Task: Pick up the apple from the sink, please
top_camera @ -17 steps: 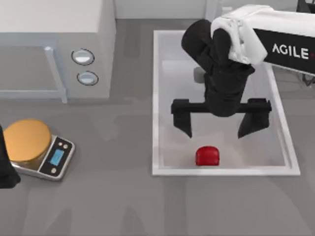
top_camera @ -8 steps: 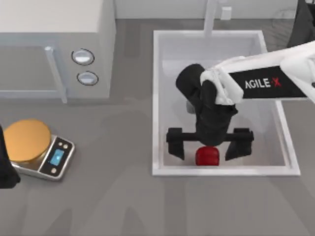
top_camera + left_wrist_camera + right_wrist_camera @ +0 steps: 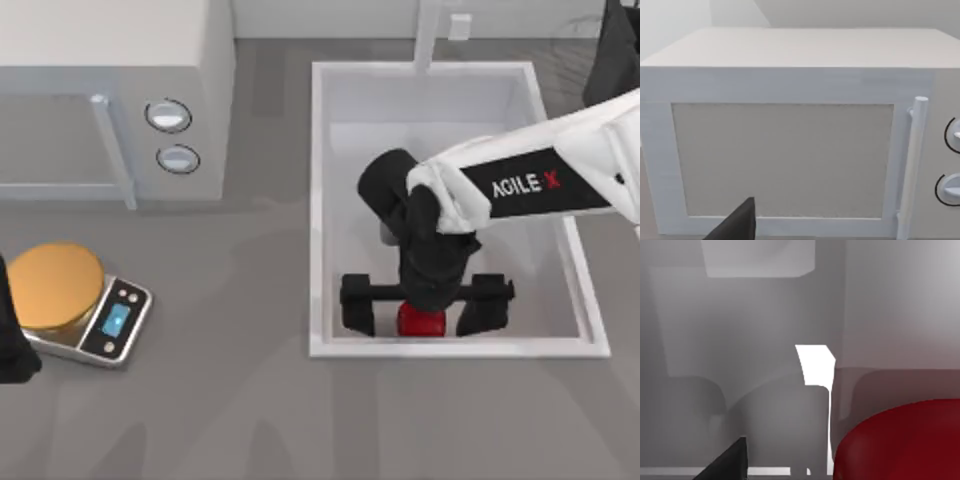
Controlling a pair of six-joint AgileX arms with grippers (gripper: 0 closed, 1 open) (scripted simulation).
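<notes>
The red apple (image 3: 421, 322) lies at the front of the white sink (image 3: 318, 210), close to its front wall. My right gripper (image 3: 421, 312) is down inside the basin, open, with one black finger on each side of the apple and gaps between. The wrist partly covers the apple from above. In the right wrist view the apple (image 3: 902, 440) looms large and very near, with a dark fingertip (image 3: 730, 462) at the picture's edge. My left arm (image 3: 12, 340) is parked at the table's left edge, beside the scale.
A grey-white microwave (image 3: 110, 90) with two round knobs stands at the back left, and fills the left wrist view (image 3: 790, 140). A kitchen scale (image 3: 95, 310) with an orange plate (image 3: 55, 285) sits at the front left. The faucet post (image 3: 428, 35) rises at the sink's back rim.
My right arm has come forward and dropped into the sink, bringing its open fingers from behind the apple to either side of it. The apple has not moved.
</notes>
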